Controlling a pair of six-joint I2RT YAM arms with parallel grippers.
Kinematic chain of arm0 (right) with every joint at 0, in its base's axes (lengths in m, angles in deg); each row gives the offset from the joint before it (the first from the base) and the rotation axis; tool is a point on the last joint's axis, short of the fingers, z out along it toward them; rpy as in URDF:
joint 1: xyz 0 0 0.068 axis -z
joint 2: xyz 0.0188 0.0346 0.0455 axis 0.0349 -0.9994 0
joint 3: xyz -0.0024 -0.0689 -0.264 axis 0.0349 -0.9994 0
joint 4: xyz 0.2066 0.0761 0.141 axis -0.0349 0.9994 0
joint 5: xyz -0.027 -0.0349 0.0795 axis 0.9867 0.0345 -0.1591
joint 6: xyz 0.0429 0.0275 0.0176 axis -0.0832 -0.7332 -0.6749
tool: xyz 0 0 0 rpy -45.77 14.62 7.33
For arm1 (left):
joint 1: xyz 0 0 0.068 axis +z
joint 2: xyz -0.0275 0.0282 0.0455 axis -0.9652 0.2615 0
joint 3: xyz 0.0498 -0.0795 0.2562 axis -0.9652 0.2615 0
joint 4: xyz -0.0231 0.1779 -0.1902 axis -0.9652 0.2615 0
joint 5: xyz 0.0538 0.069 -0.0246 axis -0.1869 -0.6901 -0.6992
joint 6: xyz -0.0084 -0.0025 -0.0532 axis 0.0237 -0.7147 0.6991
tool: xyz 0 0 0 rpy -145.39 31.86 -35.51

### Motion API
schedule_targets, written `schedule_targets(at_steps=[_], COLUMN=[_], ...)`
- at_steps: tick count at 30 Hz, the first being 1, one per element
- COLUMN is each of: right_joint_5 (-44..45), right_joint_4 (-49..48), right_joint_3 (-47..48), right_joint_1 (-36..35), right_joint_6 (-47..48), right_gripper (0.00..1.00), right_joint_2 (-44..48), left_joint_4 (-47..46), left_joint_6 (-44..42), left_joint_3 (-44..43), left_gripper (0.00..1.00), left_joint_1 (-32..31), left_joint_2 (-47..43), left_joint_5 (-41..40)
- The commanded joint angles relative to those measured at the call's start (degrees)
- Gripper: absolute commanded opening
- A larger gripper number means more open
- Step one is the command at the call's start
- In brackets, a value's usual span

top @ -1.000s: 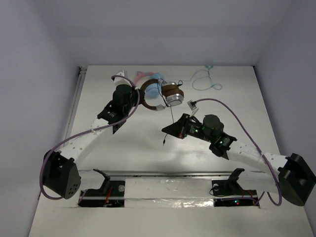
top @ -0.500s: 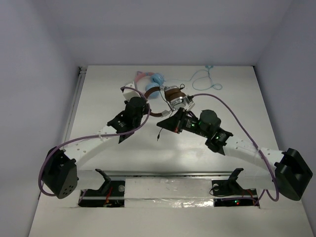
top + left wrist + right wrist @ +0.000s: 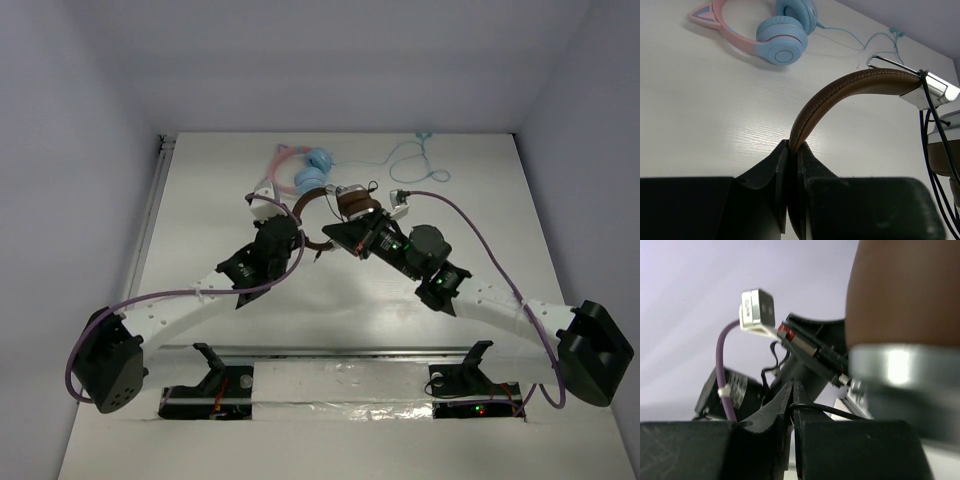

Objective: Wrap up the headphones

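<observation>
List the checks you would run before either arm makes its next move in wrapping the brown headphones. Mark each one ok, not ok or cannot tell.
1. Hold of the left gripper on the brown headband: jaws closed on its lower end. Ok.
2. Hold of the right gripper on the black cable: the cable comes out from between jaws that are almost together. Ok.
3. Turns of cable near the silver earcup: the left wrist view shows strands hanging there, but not whether they are snug. Cannot tell.
4. Plug end of the cable: not seen in any view. Cannot tell.
5. The blue and pink headphones: lying apart from the headband, untouched. Ok.
</observation>
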Motion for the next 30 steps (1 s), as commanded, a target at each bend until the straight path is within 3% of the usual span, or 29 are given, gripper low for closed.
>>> schedule_targets(at_steps=[1,13,30], right_joint_5=[7.49,20.68,25.16], right_joint_4=[-4.74,-4.73,6.51], right_joint_3=[1.94,1.86,11.61], right_joint_1=[-0.72,-0.72,-0.72], right_joint_6=[-2.70,-7.53,-6.57], right_gripper=[0.09,0.11,0.24], right_joint_2=[0.71,-2.98,-12.30], left_joint_4=[-2.63,-1.04,2.30], left_joint_6=[0.91,1.97,-1.90], left_joint_3=[0.82,-0.06,-4.89], left_gripper=[0.00,0.00,0.00], left_joint_1=[-1.76,-4.05,-5.37], left_joint_2=[-2.25,-0.75,4.17], left_joint_5=[-2.87,-3.92,-4.10])
